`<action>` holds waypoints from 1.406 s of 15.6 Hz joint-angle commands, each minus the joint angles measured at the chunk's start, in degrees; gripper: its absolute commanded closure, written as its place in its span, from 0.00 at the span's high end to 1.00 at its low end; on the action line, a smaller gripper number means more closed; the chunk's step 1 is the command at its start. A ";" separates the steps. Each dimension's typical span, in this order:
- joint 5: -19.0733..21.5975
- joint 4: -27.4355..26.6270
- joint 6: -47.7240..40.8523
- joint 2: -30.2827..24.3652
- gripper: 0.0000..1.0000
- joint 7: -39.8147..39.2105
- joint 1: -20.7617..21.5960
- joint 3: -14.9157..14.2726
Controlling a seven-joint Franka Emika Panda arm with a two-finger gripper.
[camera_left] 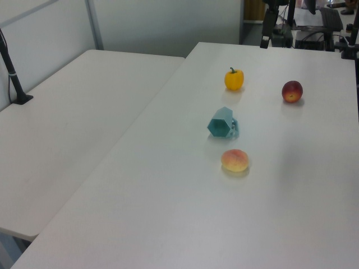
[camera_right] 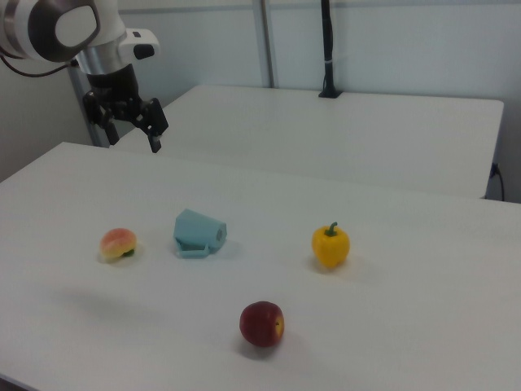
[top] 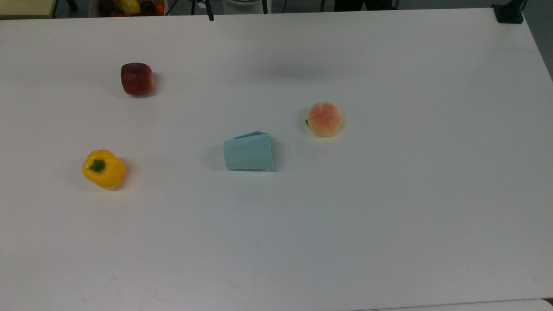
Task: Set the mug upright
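Smooth white table [top: 389, 216], faceted matte mug [top: 249, 151] on its side

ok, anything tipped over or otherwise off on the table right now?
Yes: the mug lies on its side mid-table, between the peach and the yellow bell pepper, not upright. The apple looks normal.

Pale-blue faceted mug [top: 249, 151] lies on its side, mid-table.

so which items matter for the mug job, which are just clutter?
Job: mug, lying on its side; gripper, open, raised well away from it.
Clutter: peach, apple, yellow pepper.
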 commanded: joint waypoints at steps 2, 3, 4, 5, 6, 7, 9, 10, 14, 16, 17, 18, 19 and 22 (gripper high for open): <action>-0.38 -0.97 -0.63 -1.03 1.00 -1.06 1.48 -1.53; -0.38 -0.88 -0.54 -0.95 1.00 -1.06 1.40 -1.62; -0.38 -0.88 -0.28 -0.77 1.00 -0.71 1.66 -1.53; -0.46 -0.88 -0.02 -0.25 1.00 -0.62 2.96 -1.62; -0.55 -0.79 0.07 0.45 1.00 -0.44 3.93 -1.62; -0.73 -0.70 0.07 0.81 1.00 -0.44 3.94 -1.62; -0.90 -0.62 0.34 1.51 1.00 2.17 4.29 -1.44; -1.77 -0.35 0.60 2.30 1.00 4.54 4.38 -1.09; -6.17 -0.35 5.25 4.58 1.00 13.16 7.19 -0.83; -8.19 -0.53 7.01 5.38 1.00 16.85 8.42 -0.83; -9.59 -0.35 7.45 6.08 1.00 18.26 8.77 -0.83; -11.52 -0.35 7.54 6.69 1.00 19.58 9.13 -0.83; -13.45 -0.35 7.63 7.48 1.00 20.73 10.26 -0.83; -18.82 -0.35 9.20 10.21 1.00 26.95 12.46 -0.74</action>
